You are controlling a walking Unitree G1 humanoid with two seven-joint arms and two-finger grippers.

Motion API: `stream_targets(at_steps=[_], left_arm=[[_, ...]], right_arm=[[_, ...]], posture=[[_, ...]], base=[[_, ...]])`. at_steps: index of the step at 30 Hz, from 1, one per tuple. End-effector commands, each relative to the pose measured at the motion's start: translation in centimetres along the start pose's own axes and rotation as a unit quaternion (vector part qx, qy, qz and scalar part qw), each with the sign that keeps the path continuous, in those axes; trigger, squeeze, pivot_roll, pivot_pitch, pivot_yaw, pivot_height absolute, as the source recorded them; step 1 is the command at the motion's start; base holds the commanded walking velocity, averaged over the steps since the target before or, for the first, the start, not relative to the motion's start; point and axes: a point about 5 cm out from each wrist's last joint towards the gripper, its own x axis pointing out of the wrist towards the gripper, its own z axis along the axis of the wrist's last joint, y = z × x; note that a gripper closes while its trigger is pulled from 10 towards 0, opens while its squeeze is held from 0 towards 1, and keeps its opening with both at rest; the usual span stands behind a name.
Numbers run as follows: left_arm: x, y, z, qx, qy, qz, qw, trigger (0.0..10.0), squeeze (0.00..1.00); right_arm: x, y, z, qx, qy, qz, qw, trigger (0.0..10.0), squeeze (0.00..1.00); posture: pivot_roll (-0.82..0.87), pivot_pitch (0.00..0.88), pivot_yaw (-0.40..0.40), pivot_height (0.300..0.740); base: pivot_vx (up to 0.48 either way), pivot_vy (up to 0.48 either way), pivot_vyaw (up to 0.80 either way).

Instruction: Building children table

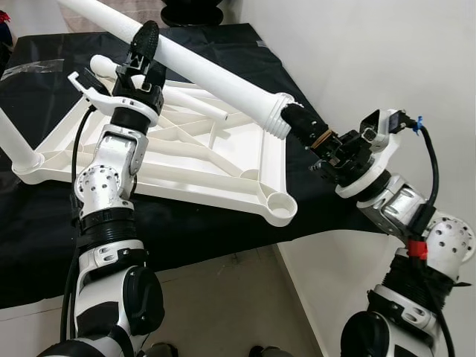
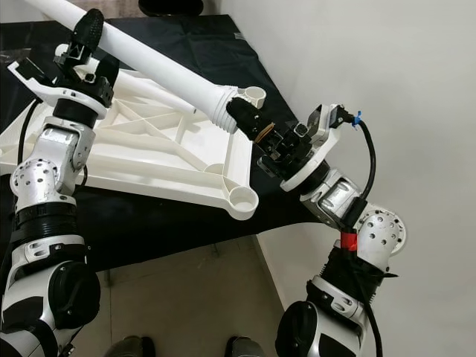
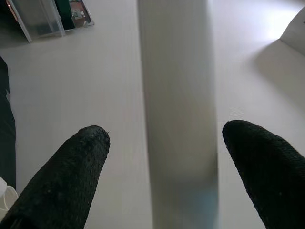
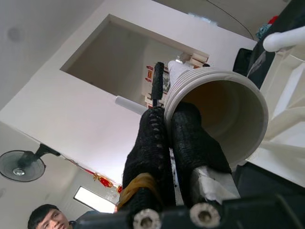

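The white leg (image 1: 216,71) ran from far left down to near right above the upturned tabletop (image 1: 186,167); the right gripper (image 1: 301,123) pinched its ribbed open end beside the far-right corner socket (image 1: 280,202), while the left gripper (image 1: 141,52) straddled it, fingers apart

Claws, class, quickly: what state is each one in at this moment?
Left claw: open, its fingers either side of the white table leg.
Right claw: shut on the table leg's threaded rim.
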Motion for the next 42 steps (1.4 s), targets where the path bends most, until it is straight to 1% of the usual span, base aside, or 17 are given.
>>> stream_targets(at_steps=[1,6,7,10,11,20,23,24,26,27,28,29,31,32,35,36,42], left_arm=[[0.1,0.2,-0.1,-0.008,0.001,0.005,1.000,10.0,0.00],[0.3,-0.1,0.0,-0.008,0.000,-0.001,1.000,10.0,0.00],[0.4,-0.3,0.0,-0.011,0.000,-0.006,1.000,8.8,0.00],[0.4,-0.4,0.1,-0.014,-0.001,-0.010,1.000,8.8,0.00],[0.4,-0.4,0.1,-0.016,-0.001,-0.013,1.000,0.0,0.00],[0.2,-0.9,0.1,-0.018,0.004,-0.019,1.000,0.0,0.00],[0.2,-1.1,0.1,-0.010,0.011,-0.023,1.000,0.0,0.00],[0.2,-1.2,0.1,-0.008,0.013,-0.025,1.000,0.0,0.00],[0.2,-1.3,0.1,-0.007,0.015,-0.026,1.000,0.0,0.00],[0.2,-1.5,0.1,-0.004,0.019,-0.030,0.999,0.0,0.00],[0.2,-1.5,0.1,-0.004,0.019,-0.030,0.999,0.0,0.00],[0.3,-1.7,0.1,0.003,0.025,-0.036,0.999,0.0,0.00],[0.4,-2.3,0.2,0.018,0.041,-0.048,0.998,0.0,0.00],[0.4,-2.3,0.2,0.018,0.041,-0.048,0.998,0.0,0.00],[0.6,-2.8,0.3,0.035,0.060,-0.061,0.996,0.0,0.00],[0.7,-3.1,0.3,0.046,0.071,-0.068,0.994,0.0,0.00],[0.7,-3.1,0.3,0.046,0.071,-0.068,0.994,0.0,0.00]], right_arm=[[0.0,0.6,-0.4,-0.009,0.018,0.019,1.000,0.0,0.00],[0.0,0.8,-0.8,-0.008,0.028,0.026,0.999,0.0,0.00],[0.0,0.9,-0.9,-0.009,0.032,0.028,0.999,0.0,0.00],[-0.1,1.0,-0.9,-0.009,0.034,0.029,0.999,0.0,0.00],[-0.1,1.0,-1.0,-0.009,0.035,0.028,0.999,0.0,0.00],[0.2,0.8,-0.8,-0.013,0.033,0.020,0.999,0.0,0.00],[0.2,0.7,-0.8,-0.033,0.025,0.002,0.999,0.0,0.00],[0.2,0.6,-0.7,-0.048,0.021,-0.010,0.999,10.0,0.00],[0.3,0.5,-0.7,-0.058,0.019,-0.018,0.998,10.0,0.00],[0.3,0.5,-0.6,-0.068,0.011,-0.016,0.997,10.0,0.27],[0.3,0.5,-0.6,-0.068,0.011,-0.016,0.997,10.0,0.27],[0.2,0.5,-0.7,-0.079,0.012,-0.019,0.997,10.0,1.00],[-0.2,0.6,-1.0,-0.095,0.026,-0.014,0.995,10.0,1.00],[-0.2,0.6,-1.0,-0.095,0.026,-0.014,0.995,10.0,1.00],[-0.8,0.8,-1.1,-0.110,0.046,-0.010,0.993,10.0,1.00],[-1.3,0.7,-1.1,-0.118,0.057,-0.015,0.991,10.0,1.00],[-1.3,0.7,-1.1,-0.118,0.057,-0.015,0.991,10.0,1.00]], posture=[[-0.11,0.136,-0.053,0.740],[-0.11,0.137,-0.052,0.740],[-0.11,0.137,-0.052,0.740],[-0.11,0.137,-0.052,0.740],[-0.11,0.139,-0.053,0.740],[-0.11,0.136,-0.054,0.740],[-0.11,0.133,-0.053,0.740],[-0.10,0.133,-0.052,0.740],[-0.10,0.133,-0.052,0.740],[-0.10,0.128,-0.051,0.740],[-0.10,0.128,-0.051,0.740],[-0.10,0.127,-0.048,0.740],[-0.10,0.121,-0.045,0.740],[-0.10,0.121,-0.045,0.740],[-0.10,0.120,-0.042,0.740],[-0.10,0.120,-0.042,0.740],[-0.10,0.120,-0.042,0.740]], base=[[0.000,0.000,0.00],[0.000,0.000,0.00],[0.000,0.000,0.00],[0.000,0.000,0.00],[0.000,0.000,0.00],[0.000,0.000,0.00],[0.000,0.000,0.00],[0.000,0.000,0.00],[0.000,0.000,0.00],[0.000,0.000,0.00],[0.000,0.000,0.00],[0.000,0.000,0.00],[0.000,0.000,0.00],[0.000,0.000,0.00],[0.000,0.000,0.00],[0.000,0.000,0.00],[0.000,0.000,0.00]])
